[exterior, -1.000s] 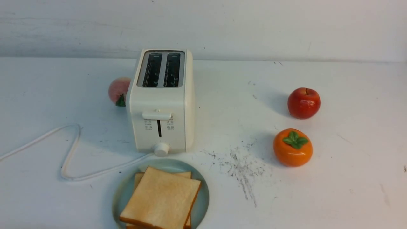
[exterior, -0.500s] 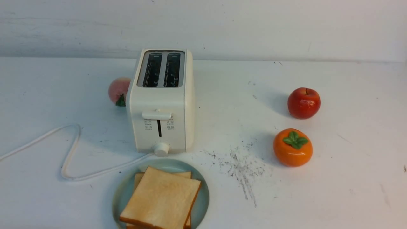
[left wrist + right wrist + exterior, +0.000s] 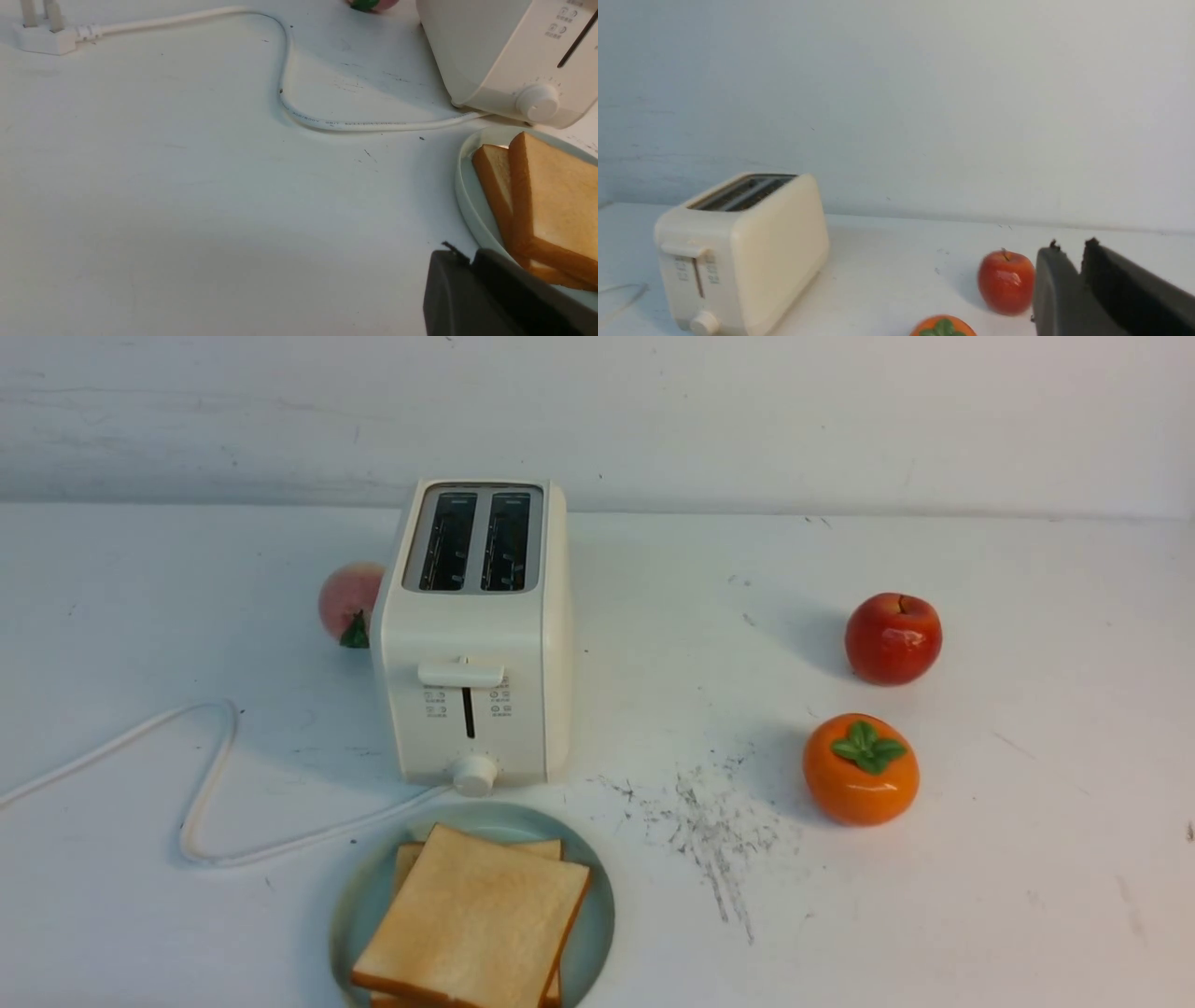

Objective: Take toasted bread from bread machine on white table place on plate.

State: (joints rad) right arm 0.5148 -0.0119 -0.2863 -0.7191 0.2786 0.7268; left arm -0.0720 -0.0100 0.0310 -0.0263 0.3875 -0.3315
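Note:
The white bread machine [image 3: 471, 644] stands on the white table [image 3: 653, 616], both dark slots empty and the lever up. In front of it the pale blue-green plate [image 3: 593, 924] holds two slices of toasted bread [image 3: 471, 919], stacked and slightly askew. Neither gripper shows in the front view. In the left wrist view my left gripper [image 3: 467, 254] is shut and empty, low beside the plate [image 3: 465, 196] and bread [image 3: 556, 196]. In the right wrist view my right gripper [image 3: 1070, 245] is shut and empty, off to the toaster's [image 3: 747, 252] right near the apple.
A peach [image 3: 347, 602] sits behind the toaster's left side. A red apple [image 3: 892, 638] and an orange persimmon [image 3: 860, 768] stand at the right. The white cord [image 3: 210, 784] loops left to its plug [image 3: 42, 32]. Dark scuffs [image 3: 709, 831] mark the table.

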